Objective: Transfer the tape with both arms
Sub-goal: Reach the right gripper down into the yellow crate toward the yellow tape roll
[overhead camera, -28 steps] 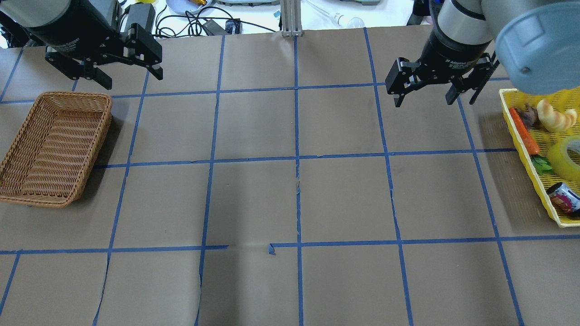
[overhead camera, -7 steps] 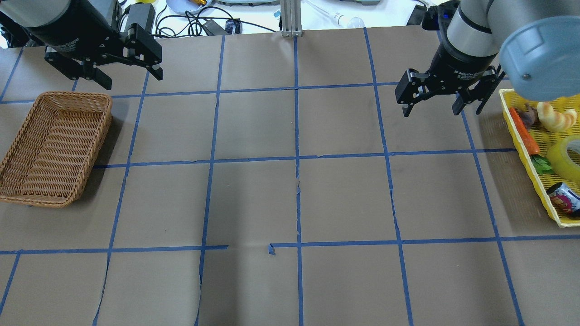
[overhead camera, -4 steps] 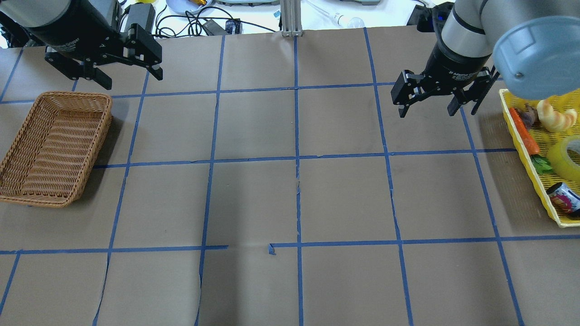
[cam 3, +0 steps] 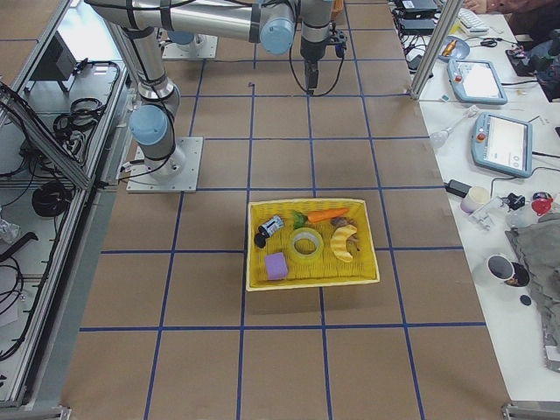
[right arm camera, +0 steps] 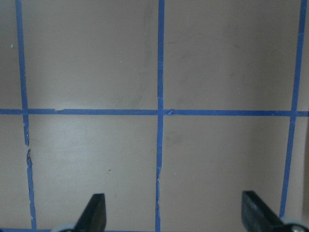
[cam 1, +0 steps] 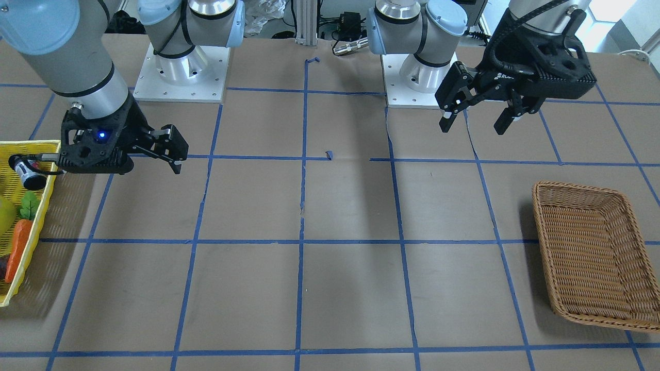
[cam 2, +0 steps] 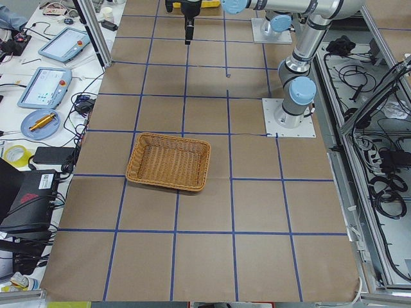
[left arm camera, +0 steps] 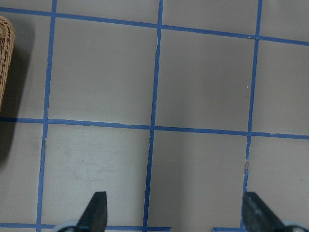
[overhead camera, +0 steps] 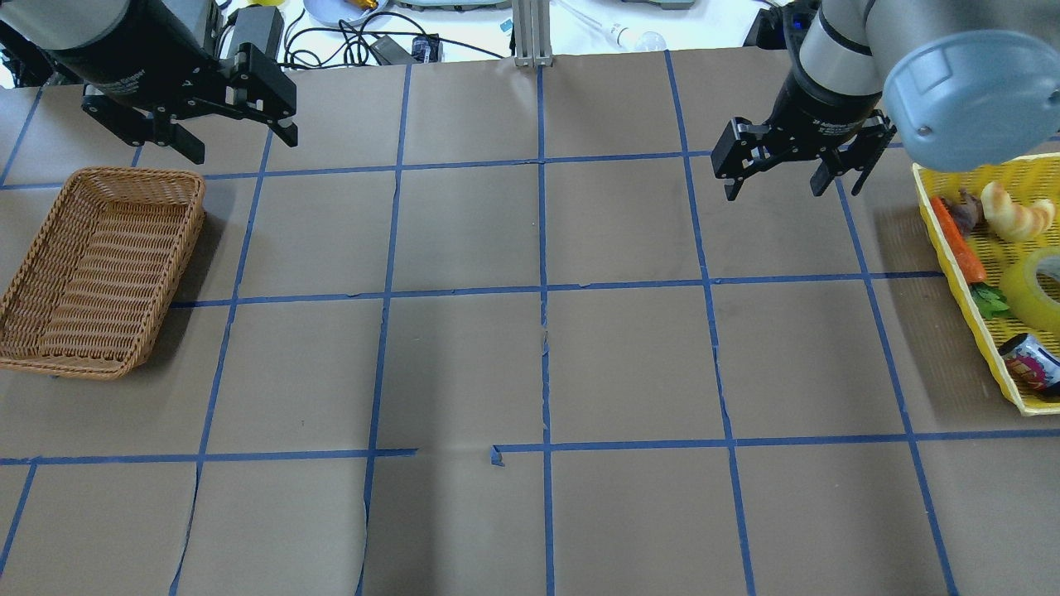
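Note:
The yellow tape roll [overhead camera: 1035, 290] with a pale core lies flat in the yellow tray [overhead camera: 1027, 408] at the table's right end; it also shows in the exterior right view [cam 3: 306, 244]. My right gripper [overhead camera: 778, 190] is open and empty, hanging above the table to the left of the tray's far corner, apart from the tape. In the right wrist view [right arm camera: 176, 212] only bare paper and blue grid lines lie under it. My left gripper [overhead camera: 244, 147] is open and empty above the table's far left, just beyond the wicker basket [overhead camera: 195, 223].
The tray also holds a carrot [overhead camera: 958, 240], a croissant [overhead camera: 1014, 213], a small can [overhead camera: 1031, 364] and a purple block [cam 3: 276, 265]. The wicker basket [cam 1: 593, 257] has nothing in it. Brown paper with blue tape lines covers the table. Cables and devices lie past the far edge.
My right gripper has come down a little over the last second, still open. The left arm, tape and basket have not moved.

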